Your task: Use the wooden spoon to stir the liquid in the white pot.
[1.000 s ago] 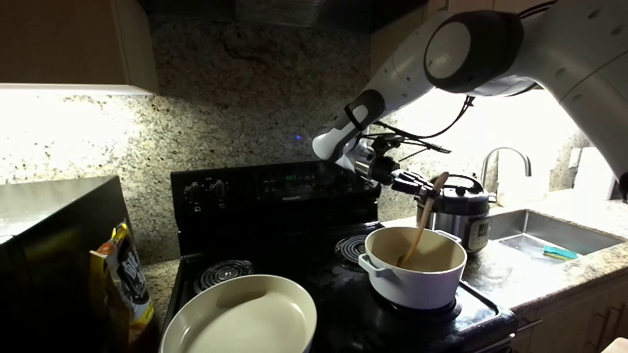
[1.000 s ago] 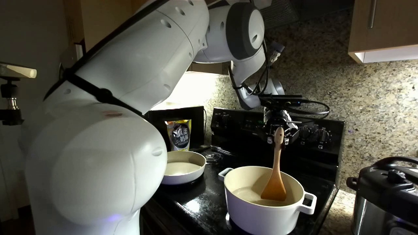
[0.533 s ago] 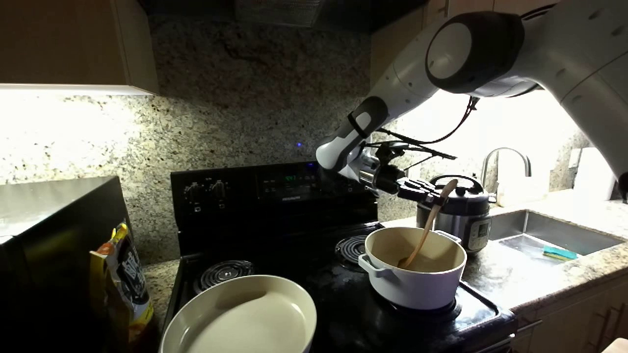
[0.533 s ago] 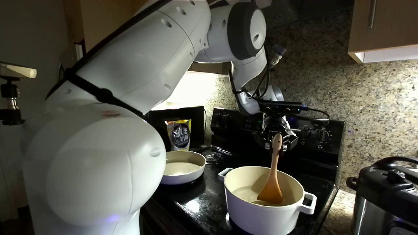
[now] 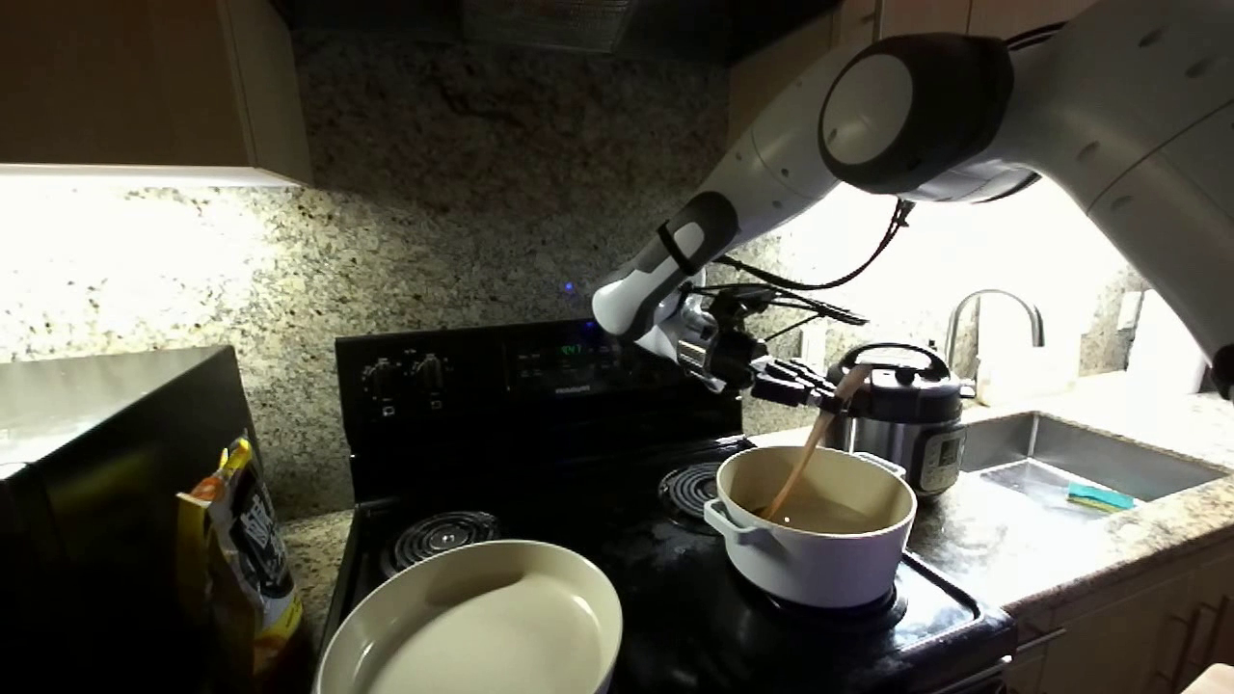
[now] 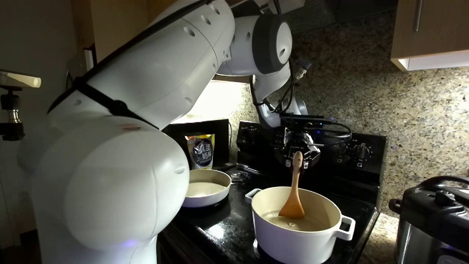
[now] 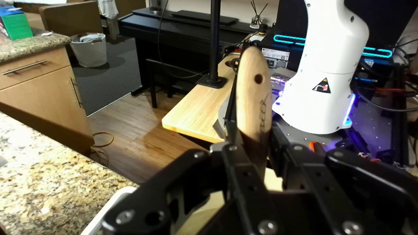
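Observation:
The wooden spoon [image 5: 805, 463] stands tilted in the white pot [image 5: 815, 573], handle up and blade down in the liquid [image 6: 313, 223]. In an exterior view, the flat blade of the spoon [image 6: 293, 207] is near the pot's back wall, with its lower edge at the tan liquid's surface. My gripper [image 5: 835, 399] is above the pot and shut on the upper handle. In the wrist view, the spoon's handle end [image 7: 253, 91] sticks up between the two fingers of the gripper [image 7: 253, 137]. The pot [image 6: 293, 244] sits on a stove burner.
The black-and-steel cooker [image 5: 901, 414] stands close behind the pot. The shallow cream-white bowl [image 5: 501, 631] sits on the stove, and a snack bag [image 5: 255, 554] stands beside it. A sink [image 5: 1089, 458] lies beyond the cooker. The stove's control panel [image 6: 361, 152] rises behind the gripper.
My gripper and the spoon have come down a little, then shifted left in both exterior views. The blade has moved left across the pot, and a small ripple shows on the liquid. The pot stays put.

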Tool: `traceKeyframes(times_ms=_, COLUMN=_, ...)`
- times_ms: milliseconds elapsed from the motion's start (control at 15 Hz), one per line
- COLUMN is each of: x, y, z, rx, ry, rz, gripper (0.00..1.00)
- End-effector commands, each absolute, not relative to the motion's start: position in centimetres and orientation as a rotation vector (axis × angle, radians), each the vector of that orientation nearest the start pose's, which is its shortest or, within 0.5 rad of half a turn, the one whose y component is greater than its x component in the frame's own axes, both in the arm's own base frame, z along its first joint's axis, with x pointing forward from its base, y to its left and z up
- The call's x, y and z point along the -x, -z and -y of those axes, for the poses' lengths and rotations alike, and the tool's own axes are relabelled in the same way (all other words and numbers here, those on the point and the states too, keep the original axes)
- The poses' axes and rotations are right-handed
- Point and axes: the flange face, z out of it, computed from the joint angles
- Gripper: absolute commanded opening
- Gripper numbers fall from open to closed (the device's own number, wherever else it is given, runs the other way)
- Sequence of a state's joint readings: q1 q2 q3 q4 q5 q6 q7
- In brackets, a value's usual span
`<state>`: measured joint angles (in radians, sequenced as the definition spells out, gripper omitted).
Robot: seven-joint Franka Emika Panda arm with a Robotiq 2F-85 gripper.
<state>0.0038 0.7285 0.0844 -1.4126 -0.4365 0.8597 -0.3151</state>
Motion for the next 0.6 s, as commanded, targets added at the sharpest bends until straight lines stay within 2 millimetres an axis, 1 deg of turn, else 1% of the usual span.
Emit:
traceKeyframes(times_ms=0, x=-57.9, y=-28.2, z=2.3, rx=2.708, ry=-1.972, rz=0.385, gripper=0.09)
traceKeyframes(times_ms=200, x=-57.9, y=-29.1, z=3.3, rx=2.737, ry=-1.933, rz=0.338, gripper=0.09)
traceKeyframes(times_ms=400, x=-57.3, y=-29.4, z=4.6, rx=2.740, ry=-1.957, rz=0.296, gripper=0.09)
traceKeyframes(times_ms=533, x=-56.9, y=-29.2, z=5.3, rx=2.711, ry=-1.983, rz=0.305, gripper=0.09)
